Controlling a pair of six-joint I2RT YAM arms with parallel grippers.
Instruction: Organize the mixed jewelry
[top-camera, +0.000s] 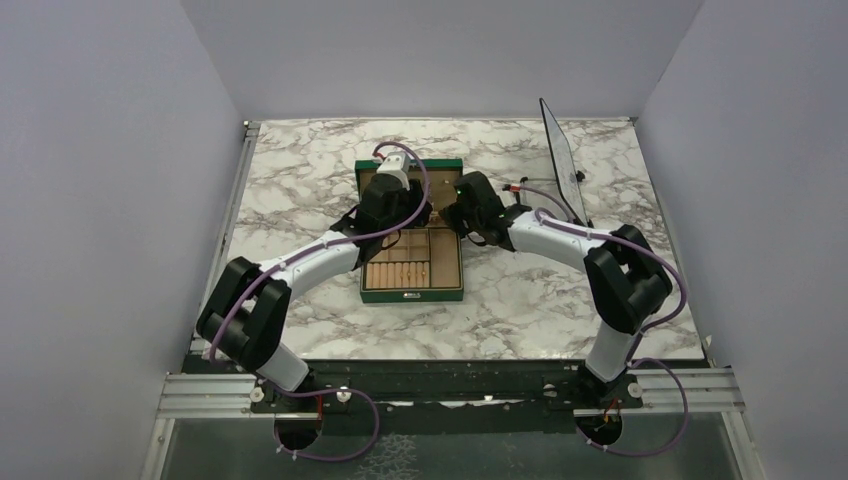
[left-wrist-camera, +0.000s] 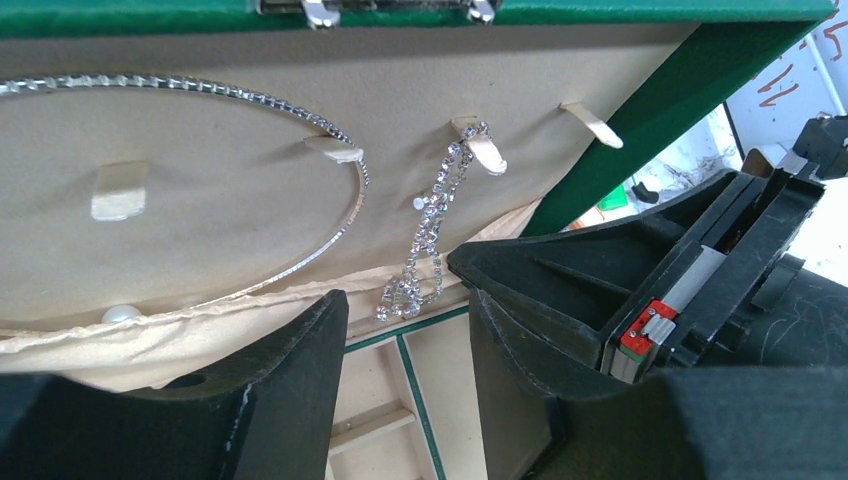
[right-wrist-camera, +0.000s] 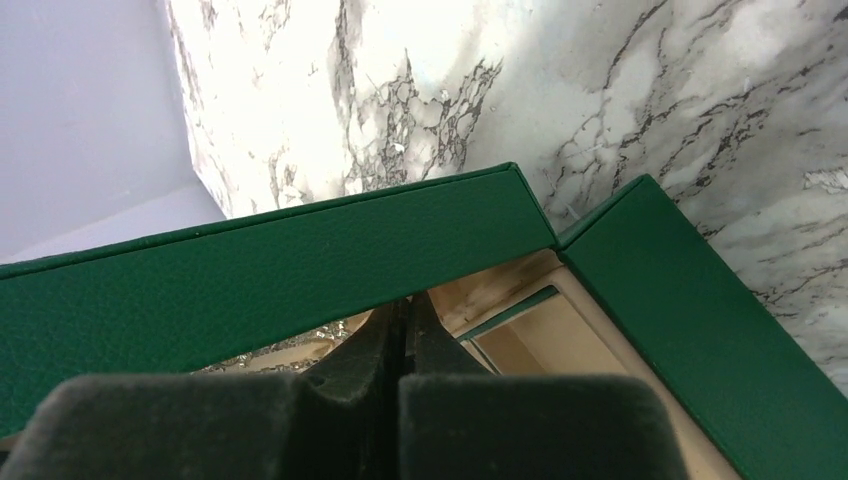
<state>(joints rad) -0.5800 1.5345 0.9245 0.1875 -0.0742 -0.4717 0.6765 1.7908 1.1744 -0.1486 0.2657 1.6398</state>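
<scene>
Left gripper (left-wrist-camera: 400, 300) gapes, right gripper (right-wrist-camera: 405, 322) clenched — silvery chain (left-wrist-camera: 435, 215) hangs from a lid hook (left-wrist-camera: 487, 152), long axis downward.

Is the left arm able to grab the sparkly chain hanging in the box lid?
Probably yes: the sparkly chain dangles just ahead of the left gripper, which is open, nothing between them. The right gripper sits close on one side, though.

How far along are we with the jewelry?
Done: the thin hoop necklace and the sparkly chain hang on hooks inside the green lid. In hand: no jewelry; the left hand is open below the chain, the right hand shut on the edge of the lid's fabric pocket. Left: unclear, no loose pieces show.
</scene>
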